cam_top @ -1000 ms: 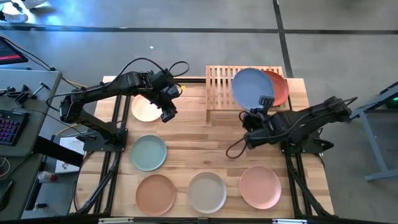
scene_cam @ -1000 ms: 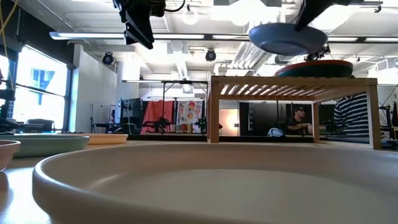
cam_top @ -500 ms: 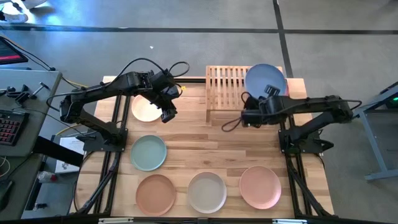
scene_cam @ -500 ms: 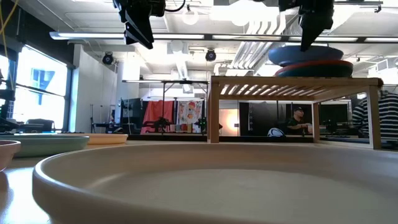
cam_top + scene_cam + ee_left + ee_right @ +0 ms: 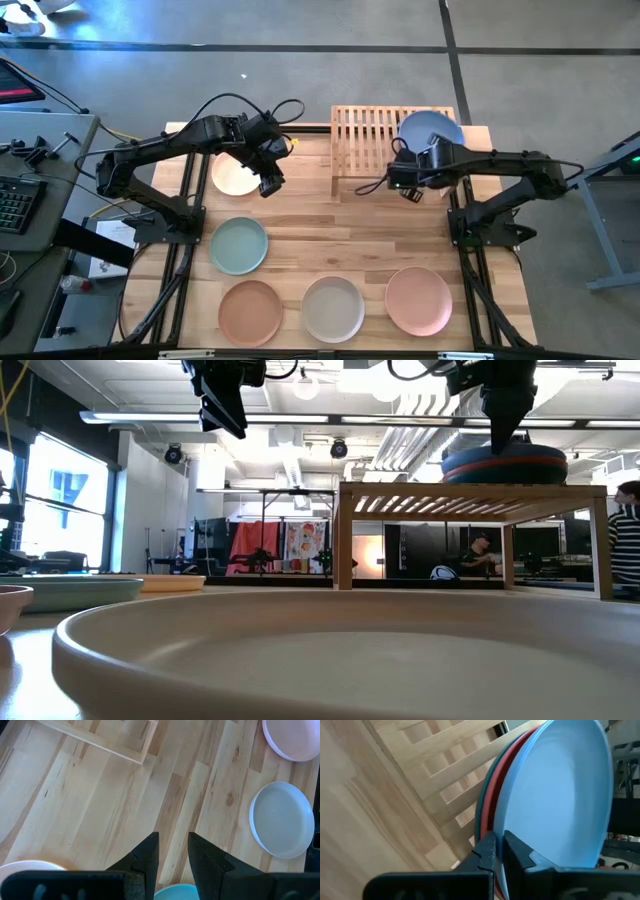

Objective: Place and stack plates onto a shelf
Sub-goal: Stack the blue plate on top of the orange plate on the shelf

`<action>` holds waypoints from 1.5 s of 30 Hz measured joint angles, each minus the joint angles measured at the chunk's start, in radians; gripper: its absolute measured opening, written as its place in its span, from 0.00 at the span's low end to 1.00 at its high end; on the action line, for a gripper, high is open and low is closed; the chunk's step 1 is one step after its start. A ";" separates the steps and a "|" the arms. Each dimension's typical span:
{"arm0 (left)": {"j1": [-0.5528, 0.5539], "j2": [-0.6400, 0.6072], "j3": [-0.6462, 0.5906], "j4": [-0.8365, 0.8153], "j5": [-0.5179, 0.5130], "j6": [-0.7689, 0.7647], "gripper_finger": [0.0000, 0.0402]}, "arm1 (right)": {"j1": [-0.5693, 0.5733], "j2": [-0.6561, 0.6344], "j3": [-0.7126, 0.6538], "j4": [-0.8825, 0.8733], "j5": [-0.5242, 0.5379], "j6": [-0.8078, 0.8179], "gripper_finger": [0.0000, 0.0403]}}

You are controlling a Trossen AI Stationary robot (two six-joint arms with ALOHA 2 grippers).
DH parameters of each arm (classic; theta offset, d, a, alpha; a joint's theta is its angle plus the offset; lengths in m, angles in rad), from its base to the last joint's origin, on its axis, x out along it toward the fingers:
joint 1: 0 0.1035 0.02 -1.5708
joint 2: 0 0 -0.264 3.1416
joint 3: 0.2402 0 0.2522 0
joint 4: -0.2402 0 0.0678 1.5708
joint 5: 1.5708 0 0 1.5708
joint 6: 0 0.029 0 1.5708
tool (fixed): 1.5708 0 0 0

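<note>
The light-wood slatted shelf [image 5: 360, 130] stands at the table's far side. On its right half a blue plate [image 5: 432, 130] tops a red-orange plate [image 5: 493, 790] and a dark teal plate [image 5: 482, 812]. My right gripper [image 5: 413, 162] is shut on the blue plate. My left gripper [image 5: 270, 187] hangs open, holding nothing, above the near right edge of a cream plate [image 5: 232, 176] that lies flat on the table. My right gripper pinches the blue plate's rim [image 5: 501, 851] between its two fingers, on the side of the plate that faces the table's near left. The fingers slant down at it from the near side. The plate lies about level on the red-orange plate.
Lying flat on the plank table are a pale green plate [image 5: 238, 245], a terracotta plate [image 5: 250, 310], a beige plate [image 5: 333, 308] and a pink plate [image 5: 418, 300]. The shelf's left half [image 5: 352, 125] is bare slats. People show in the room beyond.
My right gripper has swung the blue plate toward the table's right edge, turning at the wrist, and brought it down. The plate, held high and off to the left of the red-orange plate a second ago, now lies over it on the stack. The gripper stays shut.
</note>
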 joint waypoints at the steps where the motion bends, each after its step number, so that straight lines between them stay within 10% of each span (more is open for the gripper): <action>1: 0.000 0.000 0.000 0.000 0.000 0.000 0.23 | -0.004 0.000 0.000 0.000 -0.007 -0.002 0.00; 45: 0.000 0.000 0.000 0.000 0.000 -0.008 0.23 | -0.018 0.001 0.000 0.000 -0.079 0.009 0.00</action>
